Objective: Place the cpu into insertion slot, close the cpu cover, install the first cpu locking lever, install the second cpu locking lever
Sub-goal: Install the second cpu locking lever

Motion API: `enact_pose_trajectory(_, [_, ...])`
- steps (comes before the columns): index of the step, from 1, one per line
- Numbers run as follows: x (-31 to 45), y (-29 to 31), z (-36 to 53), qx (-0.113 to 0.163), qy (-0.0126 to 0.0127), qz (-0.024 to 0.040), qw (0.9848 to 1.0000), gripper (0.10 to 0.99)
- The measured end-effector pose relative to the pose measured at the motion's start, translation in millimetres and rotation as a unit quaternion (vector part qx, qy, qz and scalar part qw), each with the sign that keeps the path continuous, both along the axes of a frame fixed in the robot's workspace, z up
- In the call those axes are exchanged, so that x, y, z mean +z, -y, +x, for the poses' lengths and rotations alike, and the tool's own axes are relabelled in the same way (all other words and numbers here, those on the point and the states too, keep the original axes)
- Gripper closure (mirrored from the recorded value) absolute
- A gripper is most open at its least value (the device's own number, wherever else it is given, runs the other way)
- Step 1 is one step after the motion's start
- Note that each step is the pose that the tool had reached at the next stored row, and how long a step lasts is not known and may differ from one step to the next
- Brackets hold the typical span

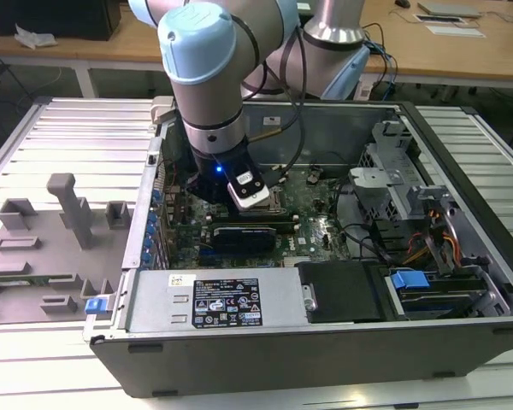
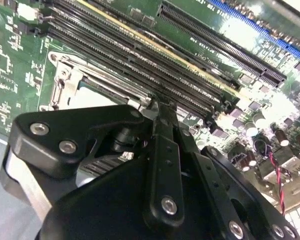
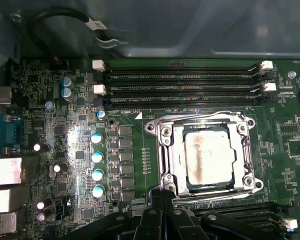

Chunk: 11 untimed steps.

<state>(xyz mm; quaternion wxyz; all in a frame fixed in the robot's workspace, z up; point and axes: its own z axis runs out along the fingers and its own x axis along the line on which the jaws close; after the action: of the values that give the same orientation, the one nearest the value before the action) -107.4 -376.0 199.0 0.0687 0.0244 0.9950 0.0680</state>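
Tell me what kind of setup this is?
Likely a robotics lab bench for PC assembly: an open computer case lies on a slatted metal table, grey part fixtures stand beside it, and wooden desks run behind.

Silver-grey cpu [image 3: 208, 156] in a silvery cpu cover [image 3: 206, 151], green motherboard [image 3: 75, 150], black claw [image 2: 160, 117].

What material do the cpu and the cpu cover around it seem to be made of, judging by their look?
The cpu looks like metal on top: a dull silver-grey plate with a brownish smear, little shine. The cpu cover appears to be bright stamped steel or similar: a thin silvery frame whose edges catch the light, with screw heads at the corners. The exact alloys cannot be told.
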Motion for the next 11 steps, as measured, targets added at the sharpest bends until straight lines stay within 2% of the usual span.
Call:
enact_pose_trajectory(2, [2.6,0.1,0.0,0.0,0.0001,-0.0002,1.0,0.98])
enact_pose_trajectory(3, [7.4,0.1,0.0,0.0,-0.0001,-0.0005,1.0,0.98])
enact_pose_trajectory(4, [19.1,0.0,0.0,0.0,0.0,-0.0008,1.0,0.98])
enact_pose_trajectory(8, [39.8,0.0,0.0,0.0,0.0001,-0.0034,1.0,0.98])
enact_pose_trajectory(9, [43.2,0.0,0.0,0.0,0.0,-0.0045,1.0,0.98])
enact_pose_trajectory(11, [43.7,0.2,2.0,0.0,-0.0009,-0.0049,1.0,0.98])
